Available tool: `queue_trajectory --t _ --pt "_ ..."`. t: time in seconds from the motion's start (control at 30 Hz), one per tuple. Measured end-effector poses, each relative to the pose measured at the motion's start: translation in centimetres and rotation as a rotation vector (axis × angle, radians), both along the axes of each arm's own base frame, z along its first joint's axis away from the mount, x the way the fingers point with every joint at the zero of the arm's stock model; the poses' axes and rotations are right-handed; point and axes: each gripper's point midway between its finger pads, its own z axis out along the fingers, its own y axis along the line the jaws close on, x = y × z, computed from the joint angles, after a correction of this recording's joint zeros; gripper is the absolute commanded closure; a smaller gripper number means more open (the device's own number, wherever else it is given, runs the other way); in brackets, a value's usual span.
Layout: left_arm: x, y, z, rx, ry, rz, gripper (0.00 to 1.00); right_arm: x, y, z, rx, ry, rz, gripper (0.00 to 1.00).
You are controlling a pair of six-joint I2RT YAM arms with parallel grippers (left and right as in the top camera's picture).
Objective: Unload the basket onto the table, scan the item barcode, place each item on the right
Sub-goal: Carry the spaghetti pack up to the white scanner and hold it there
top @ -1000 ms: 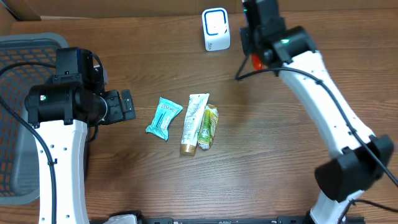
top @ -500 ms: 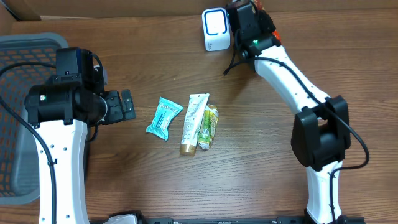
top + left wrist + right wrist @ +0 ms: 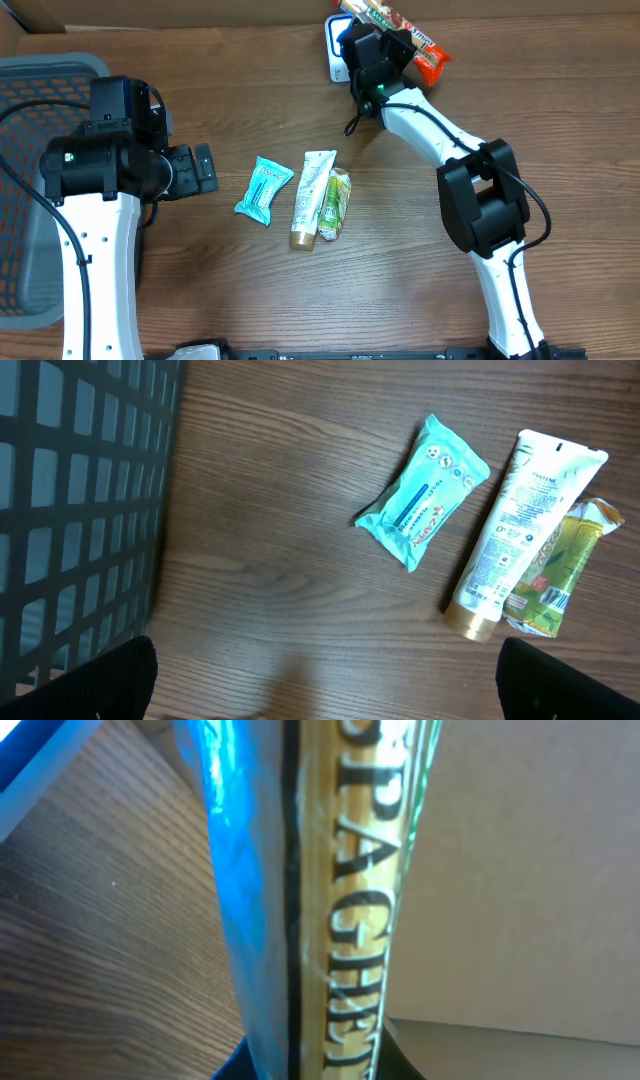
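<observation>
Tabletop (image 3: pixel 420 280): spaghetti pack (image 3: pixel 420 48) newly over scanner (image 3: pixel 336 62)

The wooden table (image 3: pixel 200 290) bears a teal packet (image 3: pixel 264 189), white tube (image 3: pixel 313 197), green sachet (image 3: pixel 336 204).

Overhead looks straight down; left wrist, nearer, shares the tube (image 3: pixel 313 196) (image 3: pixel 517 530); right wrist close-up.

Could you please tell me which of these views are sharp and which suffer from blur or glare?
Right wrist: the spaghetti packet sits so close that its lettering is soft, with glare on the blue film. Left wrist: sharp, print on the tube legible. Overhead: evenly lit, sharp, only faint shadows.
</observation>
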Motion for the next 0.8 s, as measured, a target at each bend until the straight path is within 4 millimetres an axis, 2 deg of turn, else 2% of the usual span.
queue_trajectory --t 0.57,0.8 --pt "0.0 0.0 0.0 0.000 0.000 0.000 0.00 -0.5 0.0 -0.3 -0.046 0.031 -0.004 0.96" --pt "0.0 0.0 0.0 0.000 0.000 0.000 0.00 -0.9 1.4 -0.3 -0.050 0.031 0.019 0.96"
